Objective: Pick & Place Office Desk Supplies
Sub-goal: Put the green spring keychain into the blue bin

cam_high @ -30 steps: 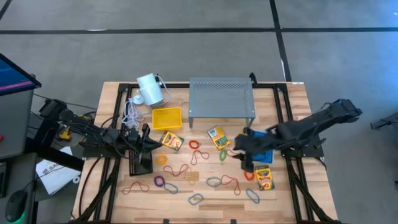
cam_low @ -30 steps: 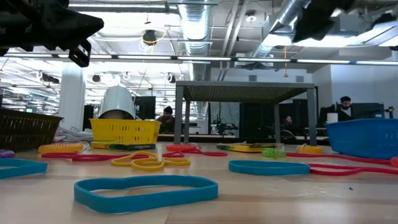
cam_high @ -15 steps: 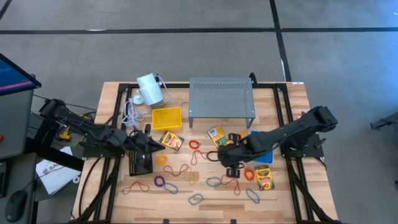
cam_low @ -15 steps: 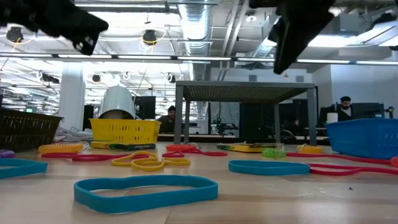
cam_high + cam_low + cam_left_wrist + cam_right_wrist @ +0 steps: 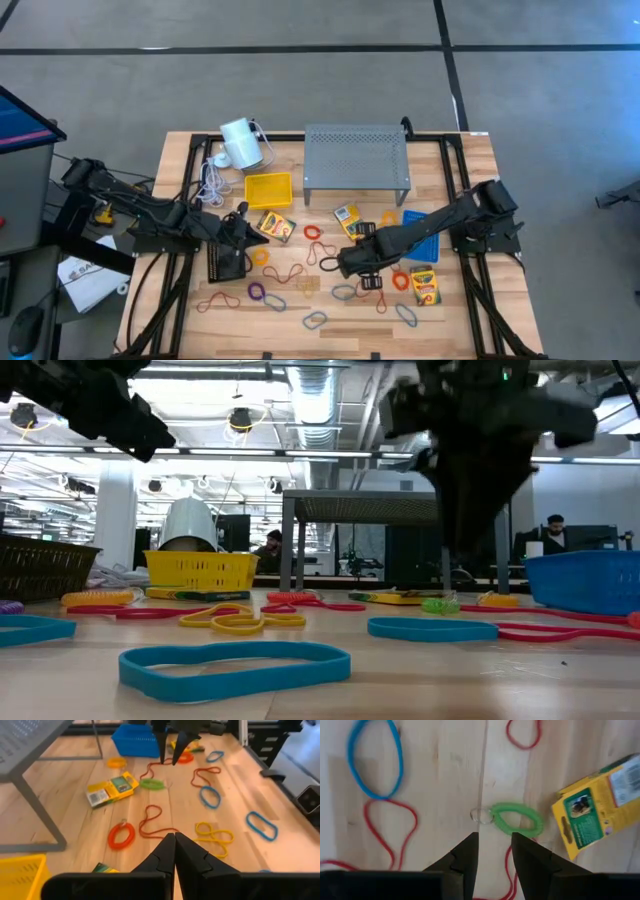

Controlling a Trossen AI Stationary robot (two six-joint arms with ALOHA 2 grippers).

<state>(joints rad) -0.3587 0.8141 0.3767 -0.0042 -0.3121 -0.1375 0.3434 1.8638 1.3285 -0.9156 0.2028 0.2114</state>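
Jaws first: your left gripper [image 5: 243, 214] is pressed fully shut on nothing, hanging above the left half of the wooden table [image 5: 470, 200], just beside the yellow-green crayon box [image 5: 277, 226] near the small yellow plastic bin [image 5: 268, 188]. Your right gripper [image 5: 492, 851] stands partly open with empty fingers [image 5: 467, 851], poised over the middle of the table.

Working from the left, you have a white cylinder with a coiled white cord [image 5: 239, 143] at the far left corner, then the yellow bin, then the grey perforated metal shelf [image 5: 356, 155] along the far edge. Thin rubber-band loops lie scattered across the near half: an orange loop [image 5: 122, 834] and a long red loop [image 5: 152, 821] near the left gripper, a yellow double loop [image 5: 214, 834] beyond them, and blue loops [image 5: 210, 796] farther right.

Directly ahead of your right gripper lies a thick green rubber-band loop [image 5: 516, 820], with a small clear ring [image 5: 481, 815] touching its end. A second yellow-green crayon box [image 5: 594, 810] sits just beside that loop. A blue loop [image 5: 373, 761] and red loops [image 5: 390, 827] lie near it. At the far right you see a blue plastic basket [image 5: 420, 235] and a third crayon box [image 5: 425, 287] near the table's front.
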